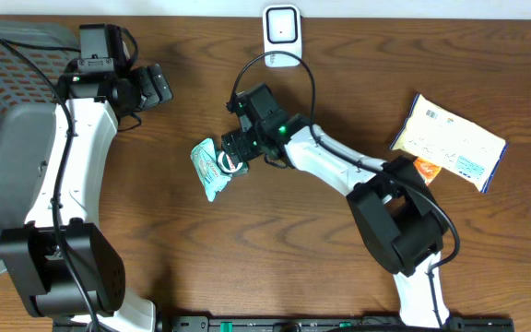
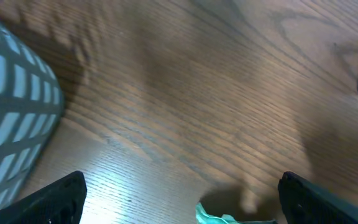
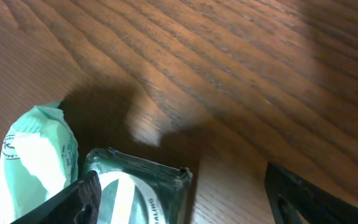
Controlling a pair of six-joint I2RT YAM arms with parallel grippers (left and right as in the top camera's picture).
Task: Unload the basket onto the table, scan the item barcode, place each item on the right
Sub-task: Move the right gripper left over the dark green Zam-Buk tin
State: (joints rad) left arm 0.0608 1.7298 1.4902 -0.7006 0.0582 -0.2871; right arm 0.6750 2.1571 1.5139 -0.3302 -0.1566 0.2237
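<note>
A light green pouch (image 1: 207,171) (image 3: 35,155) lies on the wooden table left of centre. Beside it is a dark green sealed packet (image 3: 138,190). My right gripper (image 1: 232,152) (image 3: 179,199) stands open over that packet. The packet sits between the fingers, close to the left one (image 3: 73,205) and well apart from the right one (image 3: 309,199). The white barcode scanner (image 1: 282,30) stands at the table's far edge. Up at the far left, my left gripper (image 1: 159,83) (image 2: 182,199) is wide open and holds nothing. A green tip of the pouch (image 2: 213,216) peeks in at the bottom of its view.
A cream and blue-printed bag (image 1: 448,140) lies at the right with an orange packet (image 1: 427,170) tucked under its near edge. A grey mesh basket (image 1: 12,120) (image 2: 11,118) fills the left side. The right arm's black cable (image 1: 247,69) loops toward the scanner.
</note>
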